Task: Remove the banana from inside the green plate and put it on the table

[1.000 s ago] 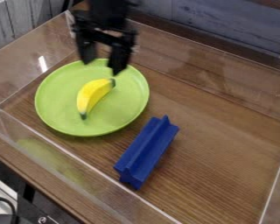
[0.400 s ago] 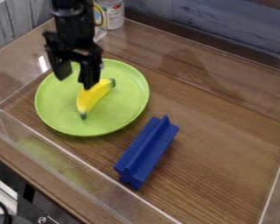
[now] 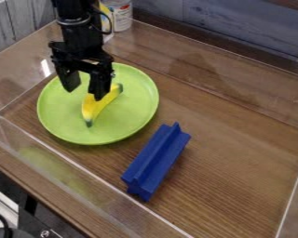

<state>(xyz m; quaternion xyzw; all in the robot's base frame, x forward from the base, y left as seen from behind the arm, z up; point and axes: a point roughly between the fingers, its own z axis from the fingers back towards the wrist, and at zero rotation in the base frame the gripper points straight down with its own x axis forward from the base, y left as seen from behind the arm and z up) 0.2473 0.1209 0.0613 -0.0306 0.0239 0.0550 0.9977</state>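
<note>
A small yellow banana [image 3: 97, 104] lies inside the lime-green plate [image 3: 133, 107] at the left of the brown wood-grain table [image 3: 226, 102]. My black gripper [image 3: 86, 86] hangs right over the banana's upper half, open, one finger over the fruit and the other off to its left. The fingertips [image 3: 70, 85] sit low over the plate, and whether they touch the banana cannot be told. The banana's lower end, with its dark tip, points toward the plate's front-left rim.
A blue grooved block [image 3: 156, 160] lies on the table just in front and to the right of the plate. Clear acrylic walls [image 3: 64, 177] ring the tabletop. A yellow-and-white container [image 3: 115, 13] stands behind the back wall.
The gripper has swung left from the plate's back rim and dropped down over the banana, staying open. Banana, plate and block have not moved.
</note>
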